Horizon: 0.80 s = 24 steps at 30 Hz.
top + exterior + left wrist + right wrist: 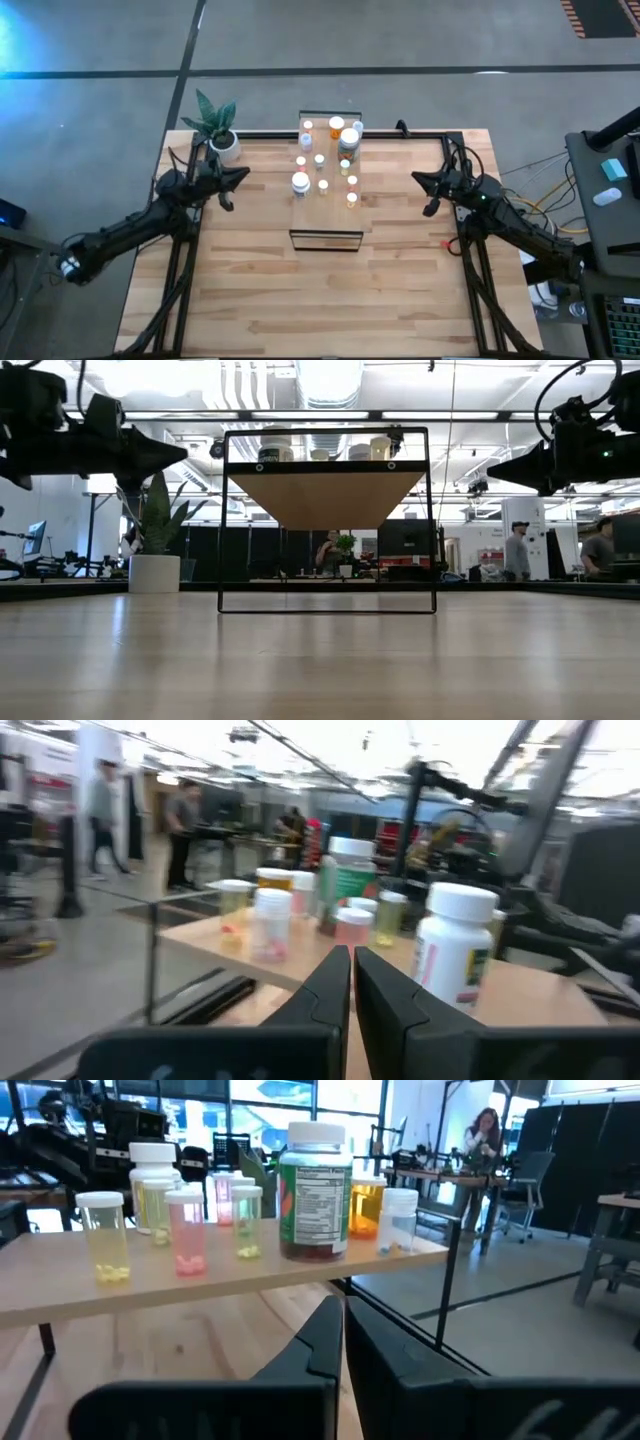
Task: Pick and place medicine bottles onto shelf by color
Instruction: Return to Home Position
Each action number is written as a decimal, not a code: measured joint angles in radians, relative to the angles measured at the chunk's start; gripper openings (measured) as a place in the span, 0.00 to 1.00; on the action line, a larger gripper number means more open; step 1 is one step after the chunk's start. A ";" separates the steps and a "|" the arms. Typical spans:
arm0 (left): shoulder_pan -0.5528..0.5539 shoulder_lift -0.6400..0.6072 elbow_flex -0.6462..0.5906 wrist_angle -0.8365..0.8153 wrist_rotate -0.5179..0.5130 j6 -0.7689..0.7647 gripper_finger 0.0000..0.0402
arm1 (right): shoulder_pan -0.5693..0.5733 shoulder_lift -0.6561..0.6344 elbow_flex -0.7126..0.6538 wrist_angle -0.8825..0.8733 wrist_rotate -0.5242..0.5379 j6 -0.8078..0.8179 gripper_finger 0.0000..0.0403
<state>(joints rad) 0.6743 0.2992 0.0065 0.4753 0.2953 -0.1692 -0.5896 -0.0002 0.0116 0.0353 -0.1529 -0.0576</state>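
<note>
The shelf (328, 215), a light wood top on a black frame, stands level. About a dozen white-capped bottles (320, 160) stand upright on its far two-thirds or so: yellow, pink, orange, white, plus one wide green-labelled jar (315, 1190).

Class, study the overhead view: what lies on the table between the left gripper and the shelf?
Nothing: in the high view only bare tabletop separates the left gripper from the shelf. The plant pot stands aside, farther back.

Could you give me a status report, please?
Both shut, empty: left gripper left of shelf, right gripper right of it. The medicine bottles on shelf top. A potted plant near left gripper.
</note>
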 joint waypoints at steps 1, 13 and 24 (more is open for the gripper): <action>0.000 -0.038 0.000 -0.043 -0.022 0.000 0.00 | 0.000 0.000 0.000 -0.001 0.004 -0.005 0.02; -0.085 -0.253 -0.001 -0.355 -0.169 -0.007 0.00 | 0.000 0.001 -0.001 -0.015 0.118 -0.011 0.02; -0.145 -0.256 -0.002 -0.302 -0.279 0.052 0.00 | 0.000 0.013 -0.001 -0.022 0.146 -0.007 0.02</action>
<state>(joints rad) 0.5293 0.0433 0.0048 0.1734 0.0166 -0.1168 -0.5893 0.0124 0.0109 0.0135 -0.0066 -0.0644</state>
